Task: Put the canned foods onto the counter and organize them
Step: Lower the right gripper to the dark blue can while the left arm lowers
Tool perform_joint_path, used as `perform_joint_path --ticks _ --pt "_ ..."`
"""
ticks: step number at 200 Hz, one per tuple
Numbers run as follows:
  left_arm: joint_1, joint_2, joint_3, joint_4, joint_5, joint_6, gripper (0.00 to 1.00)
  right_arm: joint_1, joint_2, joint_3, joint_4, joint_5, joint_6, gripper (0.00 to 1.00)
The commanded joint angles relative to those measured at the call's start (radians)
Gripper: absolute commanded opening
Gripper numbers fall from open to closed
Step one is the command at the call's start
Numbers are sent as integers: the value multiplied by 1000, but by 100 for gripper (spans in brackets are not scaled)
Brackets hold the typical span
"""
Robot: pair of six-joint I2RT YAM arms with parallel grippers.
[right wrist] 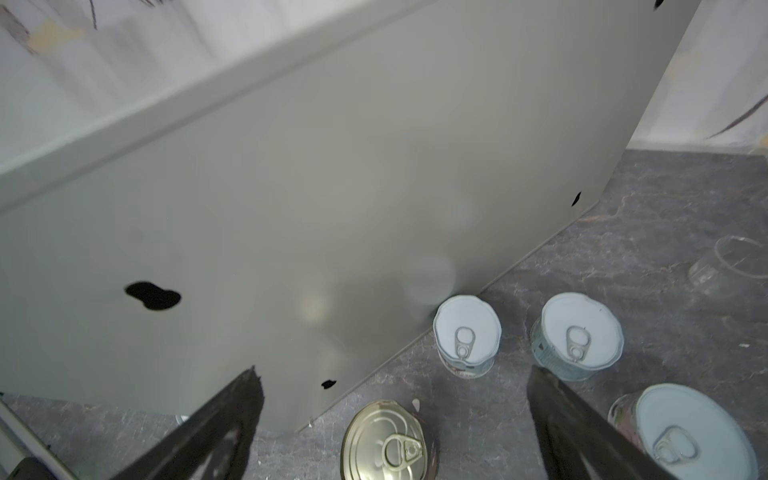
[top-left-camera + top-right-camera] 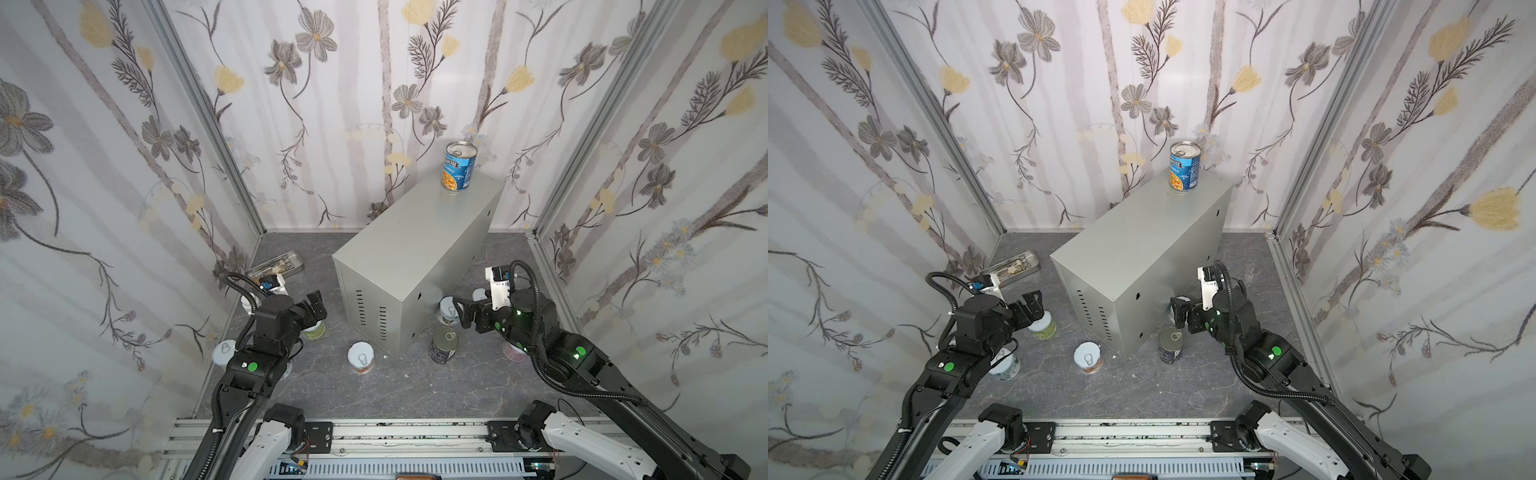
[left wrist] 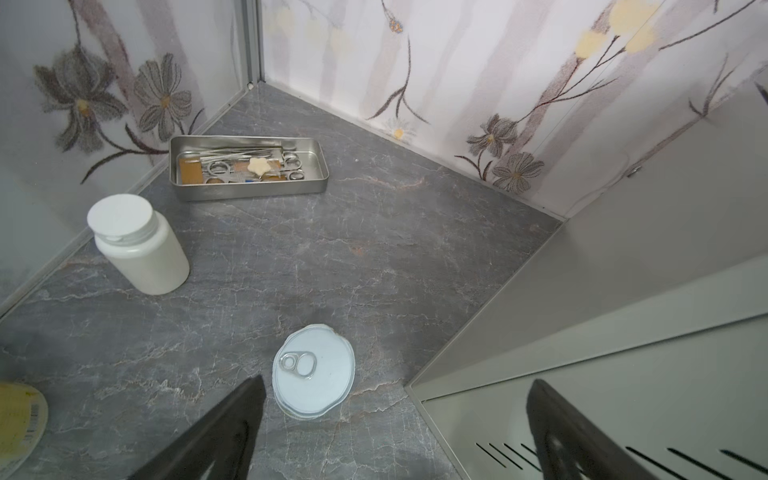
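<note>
The counter (image 2: 415, 257) (image 2: 1142, 249) is a tall grey metal box standing on the floor. A blue Progresso can (image 2: 459, 166) (image 2: 1185, 166) stands upright at its far end. On the floor by its near corner are a dark tin (image 2: 444, 345) (image 1: 384, 444) and a short white-lidded can (image 2: 360, 357) (image 2: 1088, 357). My left gripper (image 2: 313, 305) (image 3: 395, 415) hangs open and empty over a green-labelled can (image 2: 1042, 326) (image 3: 313, 370). My right gripper (image 2: 461, 311) (image 1: 395, 411) is open and empty beside the counter's side, above the dark tin, with short cans (image 1: 467, 332) (image 1: 577, 334) (image 1: 685, 432) close by.
A metal tray (image 3: 249, 168) of instruments sits in the far left corner, with a white bottle (image 3: 139, 245) near it. A clear glass (image 1: 731, 266) stands right of the counter. Another can (image 2: 224, 353) is partly hidden under the left arm. Flowered walls enclose three sides.
</note>
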Motion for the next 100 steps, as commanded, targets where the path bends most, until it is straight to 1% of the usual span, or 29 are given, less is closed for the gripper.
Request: perform_joint_path --ticks 1,10,33,75,100 --pt "-1 -19 -37 23 -28 -43 100 26 -8 -82 85 6 55 100" --pt "-3 -9 -37 24 -30 -45 100 33 -4 -138 114 -4 59 100" --pt "-5 24 -37 27 -40 -55 100 42 12 -207 168 -21 76 100" --pt "-37 59 -90 79 -49 -105 100 47 47 -287 255 -51 100 100" --pt "-65 98 -125 110 -54 -127 100 66 93 -302 288 -64 111 100"
